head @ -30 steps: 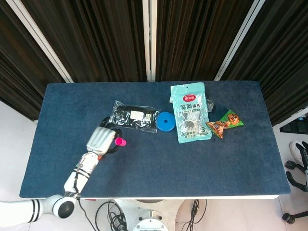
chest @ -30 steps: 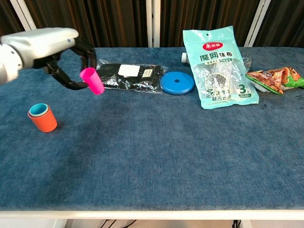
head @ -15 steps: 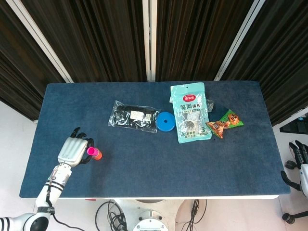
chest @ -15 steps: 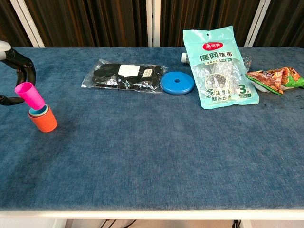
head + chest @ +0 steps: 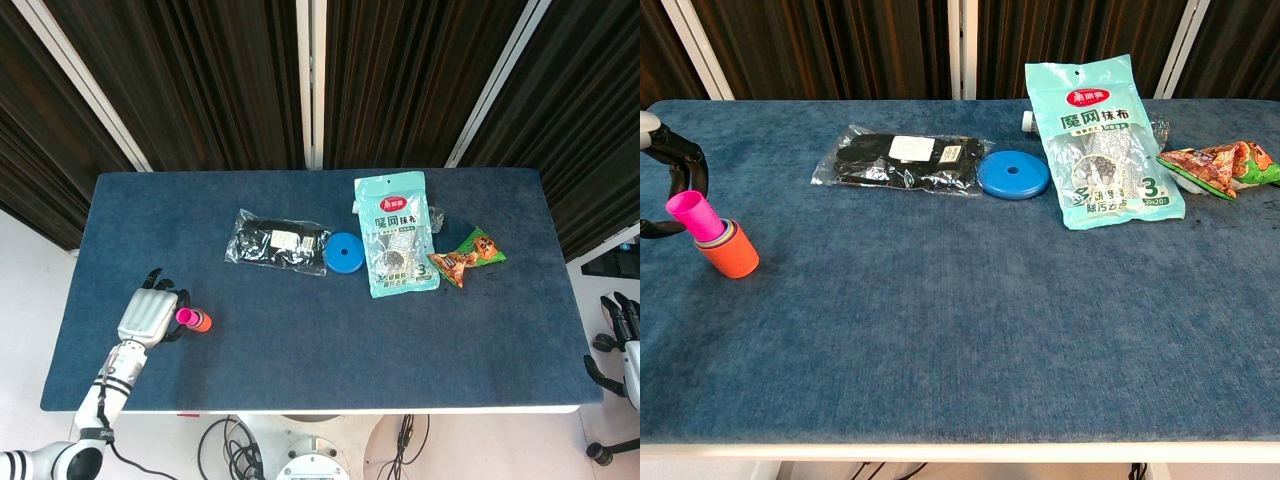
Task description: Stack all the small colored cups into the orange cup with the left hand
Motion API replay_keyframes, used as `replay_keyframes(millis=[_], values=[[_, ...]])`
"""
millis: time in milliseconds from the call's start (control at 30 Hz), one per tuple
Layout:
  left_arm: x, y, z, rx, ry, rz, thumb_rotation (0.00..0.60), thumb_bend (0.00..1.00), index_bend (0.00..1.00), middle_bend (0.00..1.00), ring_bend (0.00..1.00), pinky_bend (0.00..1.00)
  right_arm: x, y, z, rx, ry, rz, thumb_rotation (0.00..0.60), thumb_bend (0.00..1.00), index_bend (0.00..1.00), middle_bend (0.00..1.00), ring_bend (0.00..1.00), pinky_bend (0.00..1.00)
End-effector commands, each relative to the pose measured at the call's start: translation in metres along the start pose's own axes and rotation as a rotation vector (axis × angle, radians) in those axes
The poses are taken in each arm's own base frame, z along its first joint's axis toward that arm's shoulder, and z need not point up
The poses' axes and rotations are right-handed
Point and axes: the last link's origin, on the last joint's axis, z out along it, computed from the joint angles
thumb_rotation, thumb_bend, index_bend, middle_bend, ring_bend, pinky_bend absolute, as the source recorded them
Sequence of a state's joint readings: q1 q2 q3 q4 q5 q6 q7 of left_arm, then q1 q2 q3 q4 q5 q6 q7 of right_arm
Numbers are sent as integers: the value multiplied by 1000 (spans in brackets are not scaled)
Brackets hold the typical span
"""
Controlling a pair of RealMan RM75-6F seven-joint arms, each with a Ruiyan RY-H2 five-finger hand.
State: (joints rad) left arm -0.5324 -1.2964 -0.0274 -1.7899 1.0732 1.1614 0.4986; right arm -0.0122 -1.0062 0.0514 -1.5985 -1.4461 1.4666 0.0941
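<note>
The orange cup (image 5: pixel 732 258) stands near the table's left front, also visible as the orange cup (image 5: pixel 203 322) in the head view. The rim of another small cup shows nested inside it. A pink cup (image 5: pixel 694 217) leans tilted in its mouth, pink cup (image 5: pixel 186 317). My left hand (image 5: pixel 147 314) is right beside it, dark fingers (image 5: pixel 687 172) curved around the pink cup and still holding it. My right hand (image 5: pixel 622 332) hangs off the table's right side, fingers apart and holding nothing.
A black packet (image 5: pixel 902 159) and a blue disc (image 5: pixel 1012 175) lie at mid-table. A large teal cloth packet (image 5: pixel 1102 140) and a snack bag (image 5: pixel 1218 167) lie to the right. The dark blue tablecloth (image 5: pixel 970 330) covers the front.
My left hand carried the pink cup from near the black packet leftward to the orange cup and lowered it into the cup's mouth. The right hand stayed at the far right.
</note>
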Motion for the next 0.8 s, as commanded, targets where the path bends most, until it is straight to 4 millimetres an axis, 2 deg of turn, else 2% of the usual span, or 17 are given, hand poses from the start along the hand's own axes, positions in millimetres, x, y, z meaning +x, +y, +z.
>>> replay_keyframes(millis=[33,133,200,333,433,600,700,800], values=[[-1,2,-1,-17,1,-17,600,289,319,407,201,81,0,0,0,-1,1,0,600,267,0,0,0,0],[2,5,-3,-44,14,-46,600,252,103,181,103,60,0,0,0,-4,0,0,600,267,0,0,0,0],[7,4,-4,-51,51,-50,600,235,69,121,69,50,-1,0,-1,-5,-2,-1,600,268,0,0,0,0],[19,-8,-16,-17,128,-45,600,212,67,108,54,30,-2,1,-3,-1,-12,-12,600,268,0,0,0,0],[20,-27,-40,33,196,-26,600,193,72,109,45,26,-5,3,-5,11,-22,-39,600,267,0,0,0,0],[1,-68,-91,92,205,-89,600,159,58,0,0,8,-13,9,-6,52,-33,-66,600,249,0,0,0,0],[-9,-84,-113,125,212,-113,600,150,45,0,0,0,-18,9,-6,77,-40,-48,600,244,0,0,0,0],[-15,-90,-125,139,220,-113,600,147,43,0,0,0,-20,4,-4,115,-26,-40,600,241,0,0,0,0]])
